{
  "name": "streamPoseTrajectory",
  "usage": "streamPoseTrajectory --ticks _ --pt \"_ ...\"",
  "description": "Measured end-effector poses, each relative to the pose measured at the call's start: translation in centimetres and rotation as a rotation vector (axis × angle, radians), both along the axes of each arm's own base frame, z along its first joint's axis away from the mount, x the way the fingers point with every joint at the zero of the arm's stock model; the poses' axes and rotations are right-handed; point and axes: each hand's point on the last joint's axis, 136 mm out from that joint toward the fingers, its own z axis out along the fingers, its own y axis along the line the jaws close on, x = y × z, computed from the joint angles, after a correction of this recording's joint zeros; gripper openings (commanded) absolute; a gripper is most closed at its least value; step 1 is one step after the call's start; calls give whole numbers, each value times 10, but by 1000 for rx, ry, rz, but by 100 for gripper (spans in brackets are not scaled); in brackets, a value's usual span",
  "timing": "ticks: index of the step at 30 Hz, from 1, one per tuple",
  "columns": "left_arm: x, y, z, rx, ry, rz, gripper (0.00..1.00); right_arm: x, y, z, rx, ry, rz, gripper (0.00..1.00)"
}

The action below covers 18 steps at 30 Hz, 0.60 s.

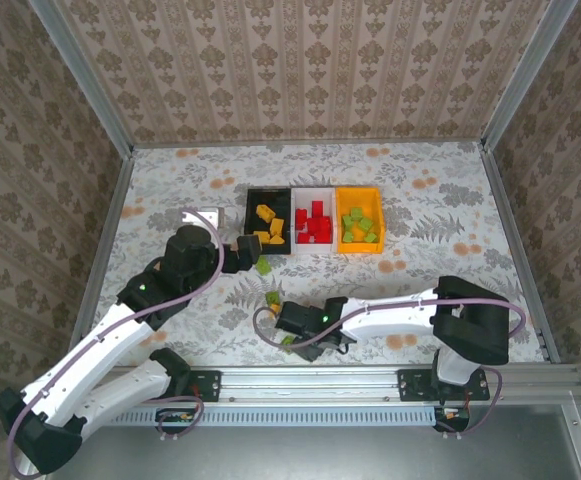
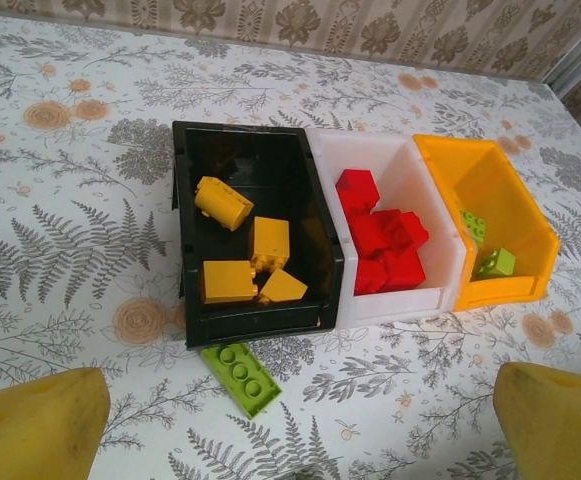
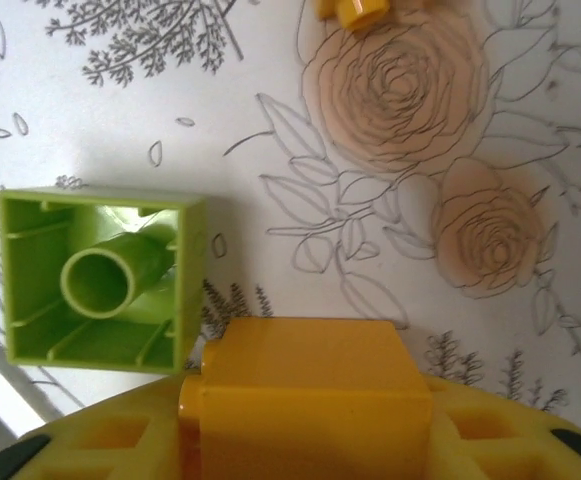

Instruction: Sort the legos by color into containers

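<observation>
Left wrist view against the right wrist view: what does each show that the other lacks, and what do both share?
Left wrist: the black bin with orange-yellow bricks, the white bin with red bricks, the orange bin with green bricks, a flat green brick on the table, and the left fingers spread wide. Right wrist: an upturned green brick, hollow side up, beside an orange-yellow brick, and another partly in view at the top edge. Both: the floral table cover.

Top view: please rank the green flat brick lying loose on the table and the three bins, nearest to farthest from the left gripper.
From the left gripper:
1. Green flat brick, on the table right beside the gripper, in front of the black bin.
2. Black bin, left end of the row.
3. White bin, middle.
4. Orange-yellow bin, right end.
</observation>
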Motion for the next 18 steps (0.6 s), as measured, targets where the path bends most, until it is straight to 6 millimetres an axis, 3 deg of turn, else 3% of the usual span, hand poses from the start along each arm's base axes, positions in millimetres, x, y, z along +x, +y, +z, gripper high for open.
streamPoseTrajectory --ticks 6,11,15,18 --pt "-4 3 -13 11 18 3 100 35 -28 13 23 -52 -143 33" --pt "-8 10 -30 19 45 22 100 85 -40 56 140 -145 -303 32" --pt "-14 16 -48 20 78 39 100 129 -21 104 273 -210 -373 33" --pt "-18 18 -63 22 113 47 100 172 13 148 399 -264 -398 34"
